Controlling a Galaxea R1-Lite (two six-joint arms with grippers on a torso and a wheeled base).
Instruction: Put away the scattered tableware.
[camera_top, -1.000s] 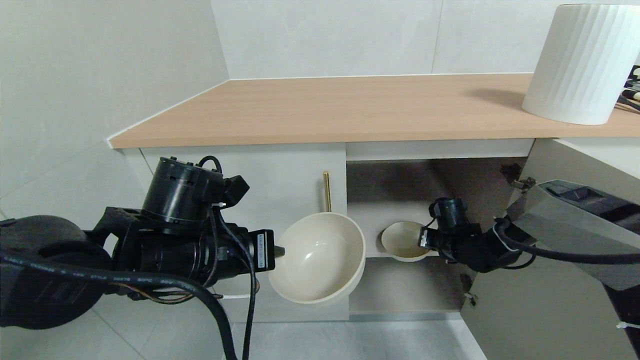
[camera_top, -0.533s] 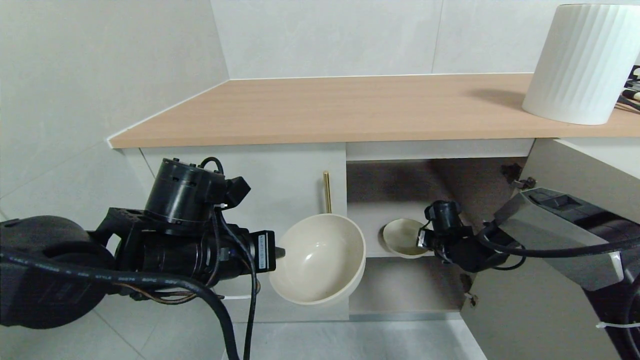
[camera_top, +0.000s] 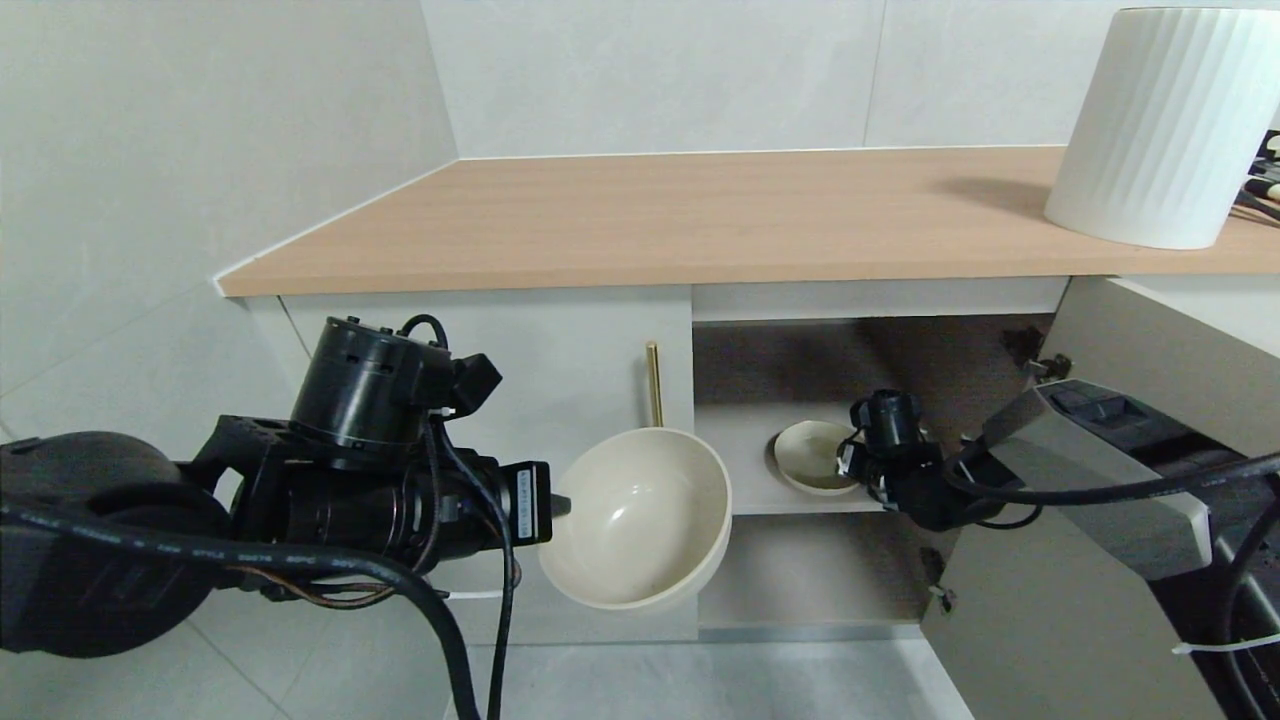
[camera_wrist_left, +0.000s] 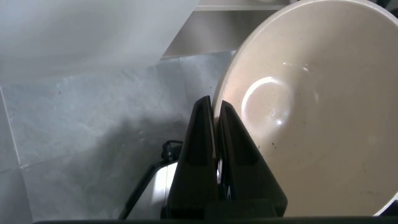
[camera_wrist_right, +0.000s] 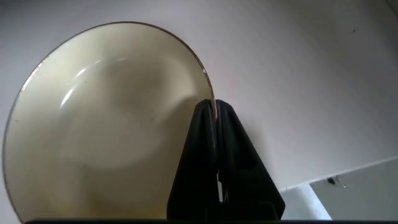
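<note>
Bowls: I count two, both cream. The large bowl (camera_top: 640, 520) hangs tilted in front of the closed cabinet door, below its one gold handle (camera_top: 653, 383), with the left gripper (camera_top: 553, 505) jaws clamped on its rim. The small bowl (camera_top: 808, 455) is inside the open cabinet at shelf (camera_top: 735, 470) level, its rim pinched in the right gripper (camera_top: 848, 468) jaws; I can't tell if it touches the shelf. One white ribbed container (camera_top: 1160, 125) stands on the counter (camera_top: 650, 215). The left wrist view adds grey floor tiles (camera_wrist_left: 93, 124) under the large bowl.
</note>
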